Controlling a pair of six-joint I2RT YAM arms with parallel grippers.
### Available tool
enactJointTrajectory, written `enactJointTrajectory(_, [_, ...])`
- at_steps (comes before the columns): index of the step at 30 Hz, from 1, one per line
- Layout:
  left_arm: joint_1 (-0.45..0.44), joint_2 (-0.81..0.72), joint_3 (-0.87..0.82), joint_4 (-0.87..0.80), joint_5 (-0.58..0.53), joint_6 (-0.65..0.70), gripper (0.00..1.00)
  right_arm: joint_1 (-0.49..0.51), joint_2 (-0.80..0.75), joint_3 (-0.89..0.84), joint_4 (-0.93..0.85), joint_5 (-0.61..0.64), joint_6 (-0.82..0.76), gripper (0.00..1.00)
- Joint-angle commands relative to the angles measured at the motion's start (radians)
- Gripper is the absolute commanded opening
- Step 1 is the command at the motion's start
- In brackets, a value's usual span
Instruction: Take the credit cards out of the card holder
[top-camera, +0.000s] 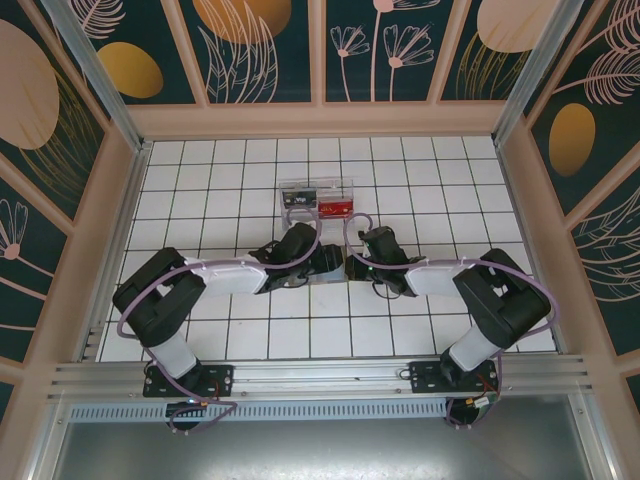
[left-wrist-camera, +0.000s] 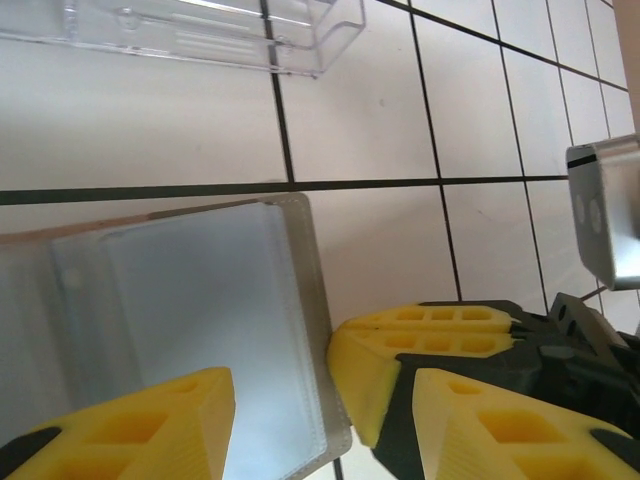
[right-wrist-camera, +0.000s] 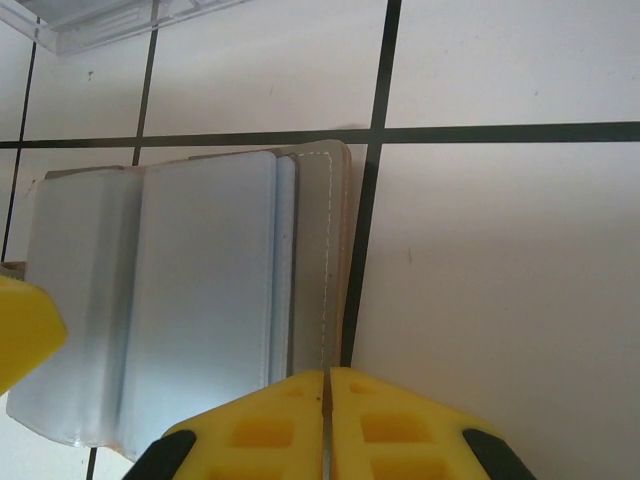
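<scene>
While the holder (right-wrist-camera: 200, 300) lies open and flat on the desk (right-wrist-camera: 500, 280), near the clear tray (left-wrist-camera: 200, 30) but apart from it, my right gripper (right-wrist-camera: 327, 385) is closed on its stitched edge. The two fingers meet, and the seam runs straight into them. My left gripper (left-wrist-camera: 325, 400) stands partly open over the same panel. One finger (left-wrist-camera: 130, 430) hangs above the clear sleeve, and the other sits out past the holder's edge, beyond my right gripper. The pale sleeves face up; whether cards sit in them I cannot tell.
</scene>
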Motion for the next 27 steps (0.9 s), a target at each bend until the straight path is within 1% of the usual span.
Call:
enactJointTrajectory(1, [-0.010,-0.005,0.037,0.006,-0.002,-0.008,0.51,-0.008,-0.020,-0.012,-0.014,0.011,0.003,0.10])
enactJointTrajectory(8, [-0.009,-0.129,-0.047,-0.118,-0.153,-0.016,0.54,-0.007,-0.014,-0.011,-0.010,-0.003,0.006,0.10])
enactJointTrajectory(13, [-0.008,-0.178,-0.122,-0.187,-0.247,-0.033,0.55,-0.008,-0.005,-0.007,-0.010,-0.011,0.006,0.10])
enactJointTrajectory(20, [-0.008,-0.163,-0.165,-0.212,-0.283,-0.050,0.54,-0.007,-0.002,-0.006,-0.010,-0.011,0.006,0.09])
enactJointTrajectory(27, [-0.007,-0.140,-0.167,-0.193,-0.263,-0.046,0.54,-0.008,0.001,-0.006,-0.010,-0.011,0.006,0.09])
